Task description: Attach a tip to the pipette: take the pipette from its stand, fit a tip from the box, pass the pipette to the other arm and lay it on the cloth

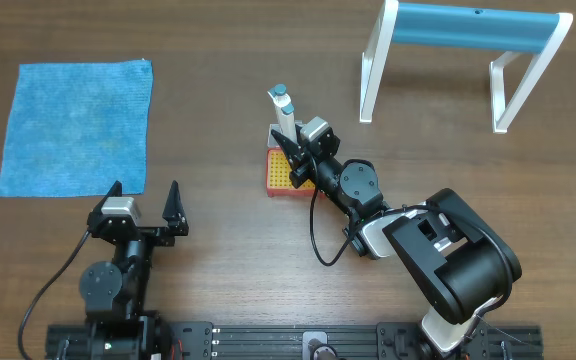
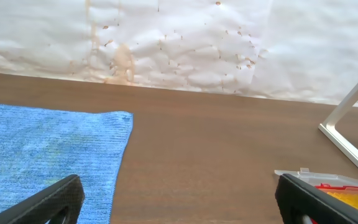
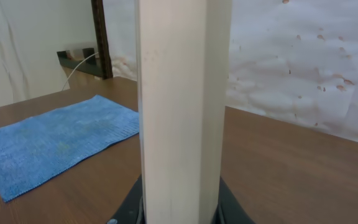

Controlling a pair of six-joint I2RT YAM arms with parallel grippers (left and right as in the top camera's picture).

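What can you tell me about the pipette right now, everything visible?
The pipette has a long white, plastic-looking body with a blue-grey cap at its top end. It stands roughly upright, clamped by the right gripper, whose dark fingers sit on either side of the body. It is away from the stand, close to the red and yellow tip box. Its lower end is hidden, so I cannot tell whether a tip is fitted.

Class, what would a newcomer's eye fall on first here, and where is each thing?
The white pipette stands upright in the right gripper mid-table, next to the red tip box. A blue cloth lies flat at the far left, and a blue-topped white stand sits far right.
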